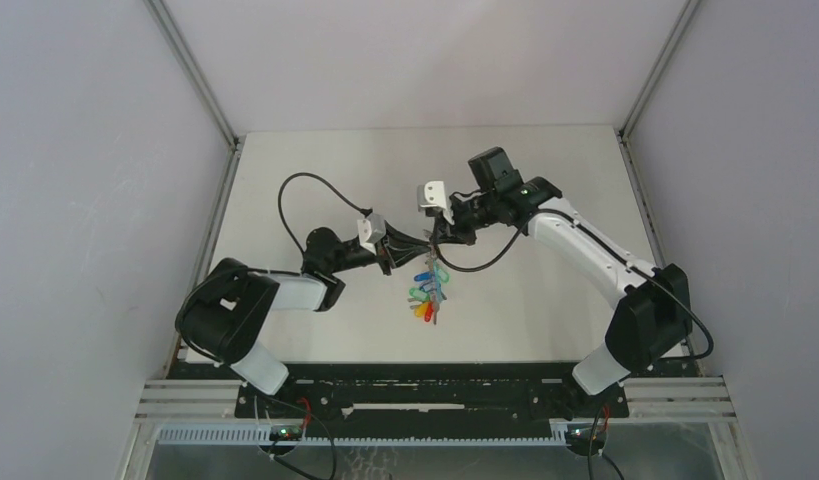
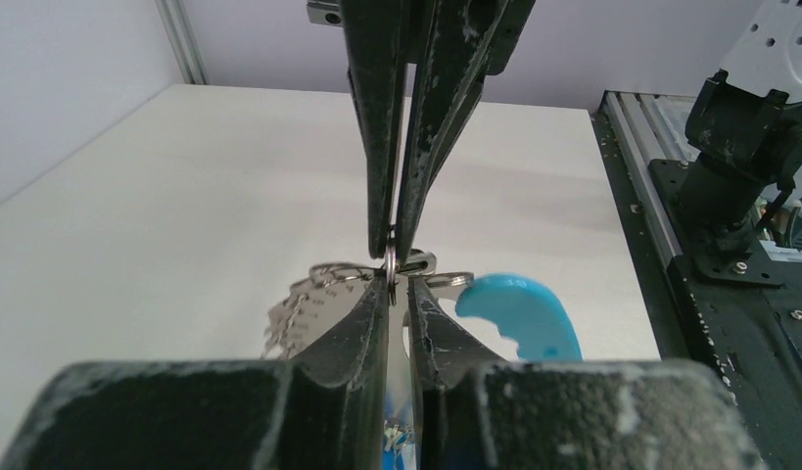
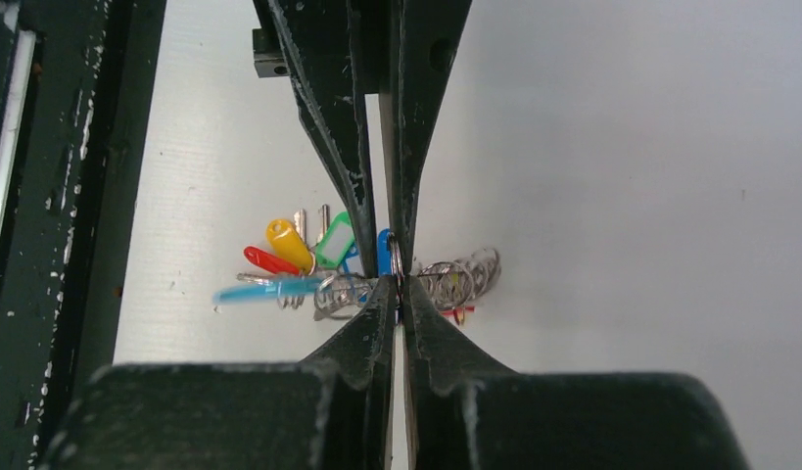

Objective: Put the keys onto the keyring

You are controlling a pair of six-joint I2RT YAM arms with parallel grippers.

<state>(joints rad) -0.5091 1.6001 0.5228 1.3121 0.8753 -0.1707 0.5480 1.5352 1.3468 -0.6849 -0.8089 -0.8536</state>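
Keyring [image 3: 394, 258] clenched by right claw [image 3: 398, 286], left claw [image 2: 401, 284] unclear, keys [image 3: 289, 247] far from table [image 1: 545, 180] edges

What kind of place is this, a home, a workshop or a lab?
Probably a robot test cell in a lab: a bare white table boxed in by plain grey panels, two arms bolted to a rail at its near edge, and a bunch of keys to practise on.
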